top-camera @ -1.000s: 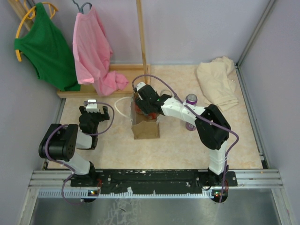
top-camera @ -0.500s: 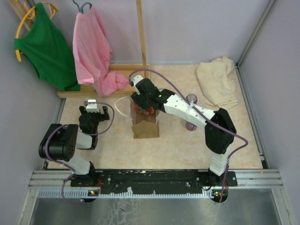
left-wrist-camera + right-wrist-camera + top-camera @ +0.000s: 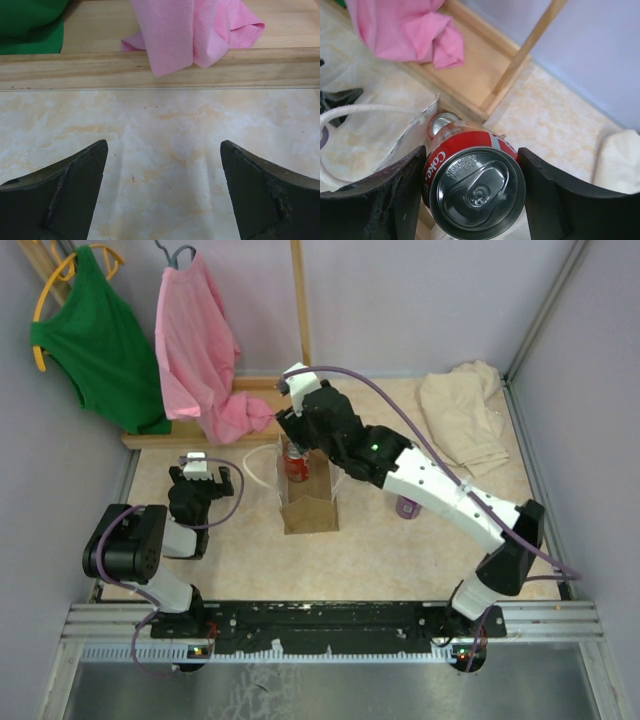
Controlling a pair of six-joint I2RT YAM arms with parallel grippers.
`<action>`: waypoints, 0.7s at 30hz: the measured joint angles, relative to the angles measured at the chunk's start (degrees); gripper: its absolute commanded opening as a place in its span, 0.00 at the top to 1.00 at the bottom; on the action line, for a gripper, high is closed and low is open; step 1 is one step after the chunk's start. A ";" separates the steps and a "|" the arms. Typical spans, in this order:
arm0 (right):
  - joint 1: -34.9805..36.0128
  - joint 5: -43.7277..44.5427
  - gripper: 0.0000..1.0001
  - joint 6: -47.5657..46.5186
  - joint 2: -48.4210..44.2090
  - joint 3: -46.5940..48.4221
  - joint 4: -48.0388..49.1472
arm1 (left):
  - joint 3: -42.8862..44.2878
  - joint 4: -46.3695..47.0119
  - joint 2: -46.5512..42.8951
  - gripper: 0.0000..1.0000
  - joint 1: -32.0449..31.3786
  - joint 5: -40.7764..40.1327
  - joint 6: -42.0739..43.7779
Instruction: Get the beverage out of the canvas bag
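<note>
Marbled beige tabletop (image 3: 400, 560), purple walls (image 3: 420, 300). Right end effector (image 3: 472, 185) pinching red cola beverage can (image 3: 296, 466) by its sides, held over open top of tan canvas bag (image 3: 310, 512). Left end effector (image 3: 162, 190) spread, empty, low over tabletop, left of bag.

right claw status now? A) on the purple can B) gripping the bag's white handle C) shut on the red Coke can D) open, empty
C: the right wrist view shows the red Coke can clamped between the two fingers of the right claw, top facing the camera.
</note>
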 measured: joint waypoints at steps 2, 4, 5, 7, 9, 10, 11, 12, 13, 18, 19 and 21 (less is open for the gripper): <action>0.48 3.06 1.00 -1.27 -2.86 -1.22 2.08 | 0.00 0.00 0.00 0.00 0.00 0.00 0.00; 0.55 6.43 1.00 -2.58 -5.81 -2.64 4.02 | 0.00 -0.02 0.00 0.00 0.00 0.02 0.00; 0.52 8.31 1.00 -3.10 -7.19 -3.45 5.01 | 0.00 0.00 0.00 0.00 0.00 0.02 0.00; 0.50 12.96 1.00 -4.61 -10.10 -5.22 6.75 | -0.02 0.00 0.00 0.00 0.00 0.02 0.00; 0.35 17.68 1.00 -5.97 -12.11 -6.51 7.98 | 0.00 0.00 0.00 0.00 0.00 0.00 0.00; 0.11 20.28 1.00 -6.73 -13.09 -7.32 8.79 | 0.00 0.00 0.00 0.00 0.00 0.02 0.00; -0.07 22.01 1.00 -7.15 -13.81 -7.93 9.33 | 0.00 0.00 0.00 0.00 0.00 0.02 -0.02; -0.48 23.78 1.00 -7.34 -14.75 -8.94 9.57 | 0.00 0.00 0.00 0.00 0.00 0.00 0.00; -0.96 25.29 1.00 -7.21 -15.76 -10.05 9.44 | 0.00 0.00 0.00 0.00 0.00 0.02 0.00; -4.83 26.99 1.00 -2.49 -21.40 -16.15 5.68 | -0.02 0.00 0.00 0.00 0.00 0.00 0.00; -5.33 26.91 1.00 -1.36 -22.56 -17.35 4.61 | -0.02 0.00 0.00 0.00 0.00 0.02 0.00; -6.29 26.64 1.00 1.16 -24.63 -19.52 1.84 | 0.00 0.00 0.00 0.00 0.00 0.02 0.00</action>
